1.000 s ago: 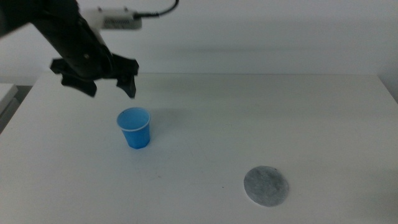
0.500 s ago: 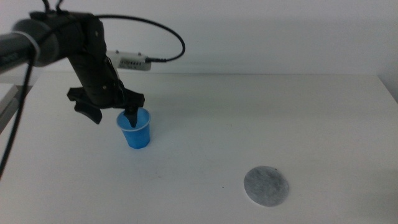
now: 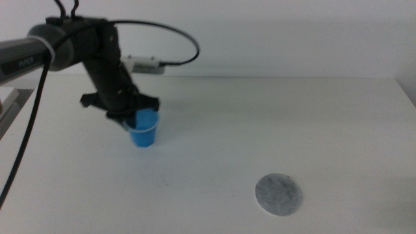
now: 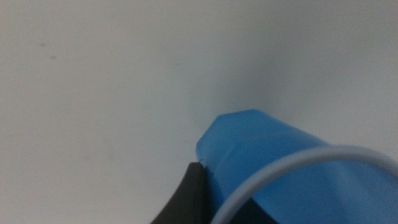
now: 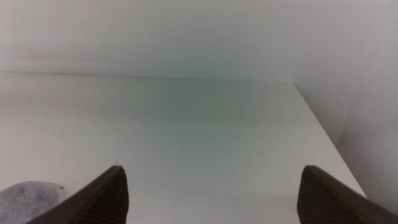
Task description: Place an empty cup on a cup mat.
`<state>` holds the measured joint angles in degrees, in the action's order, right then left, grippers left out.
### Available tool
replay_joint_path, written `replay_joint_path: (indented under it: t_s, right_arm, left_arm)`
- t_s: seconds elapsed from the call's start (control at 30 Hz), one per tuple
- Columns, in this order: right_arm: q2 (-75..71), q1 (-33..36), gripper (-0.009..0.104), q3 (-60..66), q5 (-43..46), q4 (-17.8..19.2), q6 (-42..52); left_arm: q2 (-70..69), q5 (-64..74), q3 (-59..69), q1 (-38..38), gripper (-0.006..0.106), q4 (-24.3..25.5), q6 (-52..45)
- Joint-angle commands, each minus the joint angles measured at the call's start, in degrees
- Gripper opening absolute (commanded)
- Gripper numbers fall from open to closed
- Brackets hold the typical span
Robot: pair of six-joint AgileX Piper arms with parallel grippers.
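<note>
The blue cup (image 3: 147, 134) is held just above the white table, left of centre. My left gripper (image 3: 132, 118) comes down from the back left and is shut on the cup's left wall at the rim. In the left wrist view one dark finger (image 4: 183, 200) presses against the outside of the cup (image 4: 280, 149), just below its pale rim. The grey round cup mat (image 3: 278, 194) lies flat at the front right, well apart from the cup. My right gripper (image 5: 217, 199) is open and empty, out of the middle view, with the mat's edge (image 5: 25, 202) beside one jaw.
The left arm's black cable (image 3: 166, 39) loops above the table's back left. The white table (image 3: 273, 123) ends at a back edge near the wall and at a right edge (image 5: 323, 134).
My left gripper has come down from above the cup onto its rim and closed. The cup has shifted slightly upward.
</note>
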<state>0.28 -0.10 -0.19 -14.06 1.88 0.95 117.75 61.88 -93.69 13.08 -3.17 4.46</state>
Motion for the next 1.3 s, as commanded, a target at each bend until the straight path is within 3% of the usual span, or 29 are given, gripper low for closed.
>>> replay_joint_path:
  t_s: [0.0, 0.33, 0.5, 0.8, 1.27]
  right_arm:
    - [-0.3, 0.1, 0.093, 0.2, 0.4, 0.3, 0.2]
    - [-0.3, 0.1, 0.093, 0.2, 0.4, 0.3, 0.2]
    - [-0.3, 0.1, 0.093, 0.2, 0.4, 0.3, 0.2]
    - [-0.3, 0.1, 0.093, 0.2, 0.4, 0.3, 0.2]
    - [-0.3, 0.1, 0.093, 0.2, 0.4, 0.3, 0.2]
  left_arm:
    - [-3.2, 1.7, -1.4, 3.8, -0.002, -1.6, 2.2]
    - [-0.9, 0.7, -7.1, 24.7, -0.002, -1.8, 10.2]
    - [1.3, 0.0, -7.1, 30.0, -0.002, -2.5, 11.5]
    - [3.2, -2.7, -7.1, 31.6, -0.002, -8.1, 10.4]
    - [5.9, -4.0, -7.0, 32.6, 0.002, -9.7, 10.4]
